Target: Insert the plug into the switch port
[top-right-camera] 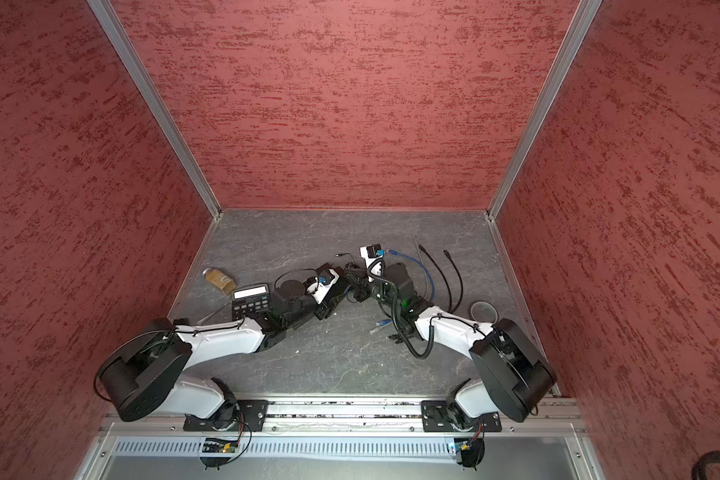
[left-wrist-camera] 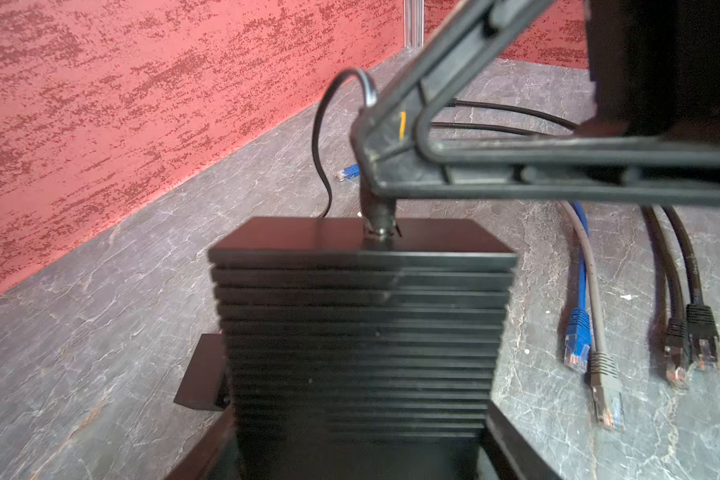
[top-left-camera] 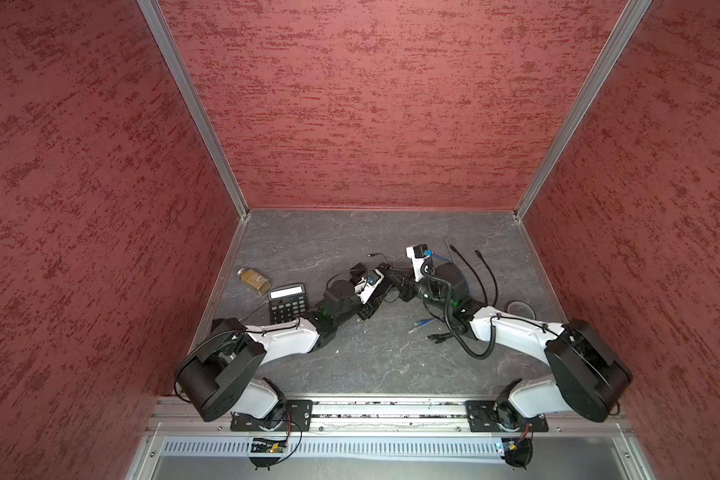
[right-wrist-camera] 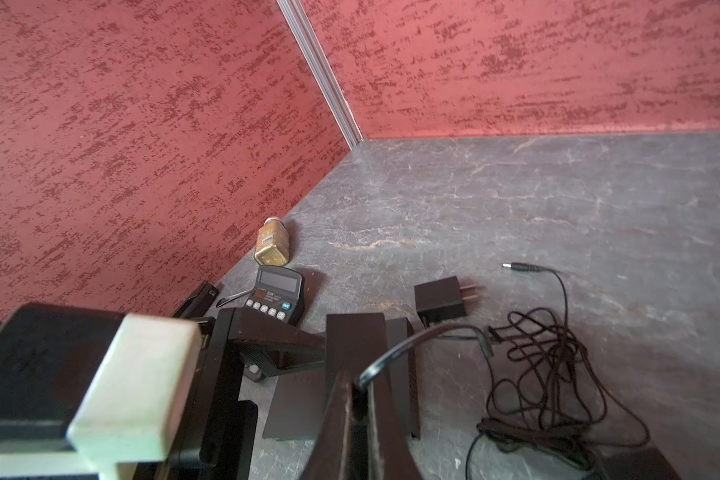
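Observation:
The switch (left-wrist-camera: 358, 324), a black ribbed box, stands on end between the fingers of my left gripper (left-wrist-camera: 358, 449), which is shut on its sides. My right gripper (left-wrist-camera: 371, 166) reaches in from above, shut on a black plug (left-wrist-camera: 377, 216) with a thin black cable (left-wrist-camera: 319, 158) looping off it. The plug's tip touches the switch's upper end face; how deep it sits is hidden. In the right wrist view the right gripper (right-wrist-camera: 358, 415) pinches the cable (right-wrist-camera: 395, 353) over the switch (right-wrist-camera: 296, 407). In both top views the grippers meet mid-table, left gripper (top-left-camera: 385, 286), right gripper (top-left-camera: 395, 275).
Blue and grey network cables (left-wrist-camera: 578, 340) and two black ones (left-wrist-camera: 691, 336) lie beside the switch. A power adapter (right-wrist-camera: 439, 299) and its tangled cord (right-wrist-camera: 558, 374) lie nearby. A calculator (top-left-camera: 287, 305) and a spice bottle (top-left-camera: 253, 279) sit at the left wall, a tape roll (top-left-camera: 520, 308) at the right.

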### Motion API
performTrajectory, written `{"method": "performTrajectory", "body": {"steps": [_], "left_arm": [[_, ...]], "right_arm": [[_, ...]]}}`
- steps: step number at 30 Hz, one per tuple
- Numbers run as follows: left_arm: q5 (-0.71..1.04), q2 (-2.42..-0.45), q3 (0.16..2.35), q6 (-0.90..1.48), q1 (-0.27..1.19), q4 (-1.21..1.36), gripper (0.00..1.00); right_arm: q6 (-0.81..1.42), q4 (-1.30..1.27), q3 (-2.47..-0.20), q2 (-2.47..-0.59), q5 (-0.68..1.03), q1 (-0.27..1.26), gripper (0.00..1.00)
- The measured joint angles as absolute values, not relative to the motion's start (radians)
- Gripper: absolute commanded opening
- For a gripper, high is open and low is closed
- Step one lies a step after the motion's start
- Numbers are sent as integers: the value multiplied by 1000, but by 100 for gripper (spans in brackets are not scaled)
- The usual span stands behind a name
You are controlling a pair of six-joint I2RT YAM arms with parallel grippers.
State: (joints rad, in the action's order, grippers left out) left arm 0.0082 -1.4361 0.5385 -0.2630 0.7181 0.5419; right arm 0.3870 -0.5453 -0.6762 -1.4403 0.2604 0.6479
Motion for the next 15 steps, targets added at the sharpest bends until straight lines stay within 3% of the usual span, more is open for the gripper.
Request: {"method": "performTrajectory", "body": {"steps": [15], "left_arm": [[8,-1427,535,-282,752,590,35]], "right_arm": [[439,-356,-752,-1395,189,662,30]]}}
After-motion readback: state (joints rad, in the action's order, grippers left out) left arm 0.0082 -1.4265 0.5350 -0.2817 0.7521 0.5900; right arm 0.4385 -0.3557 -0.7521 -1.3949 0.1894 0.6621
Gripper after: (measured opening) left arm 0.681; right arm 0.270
